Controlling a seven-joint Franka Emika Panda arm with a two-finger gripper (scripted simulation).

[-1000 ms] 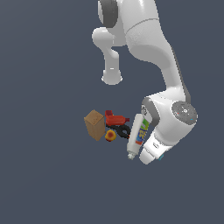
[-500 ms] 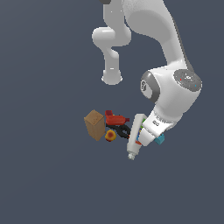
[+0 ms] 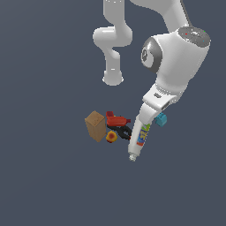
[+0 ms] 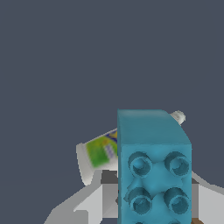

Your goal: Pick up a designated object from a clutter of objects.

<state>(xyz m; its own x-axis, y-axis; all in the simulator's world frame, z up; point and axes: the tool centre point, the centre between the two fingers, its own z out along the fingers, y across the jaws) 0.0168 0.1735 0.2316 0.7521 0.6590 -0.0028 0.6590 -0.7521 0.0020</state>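
— Progress check, please: where do you stand on the pick?

— You look most of the way there, as I judge it. Your end effector (image 3: pixel 155 118) appears clenched on the light-blue toy brick (image 4: pixel 153 166): in the wrist view the brick fills the space right in front of the camera, studs facing it, with pale finger parts on either side. In the exterior view the same brick (image 3: pixel 160 119) shows as a small blue block at the end effector's tip.

— Is it off the surface?

— You can't confirm that from these frames; no clear shadow or gap shows. The white bottle with the green label (image 3: pixel 140 136) lies just below and beside the end effector, possibly touching it.

— And the rest of the pile?

— Beyond the bottle, away from the end effector, you have the red and black tool (image 3: pixel 118 122), the small orange fruit (image 3: pixel 111 137) and the tan cardboard box (image 3: pixel 96 126), grouped together. What remains, I'd say, is raising the brick clear without dragging the bottle.
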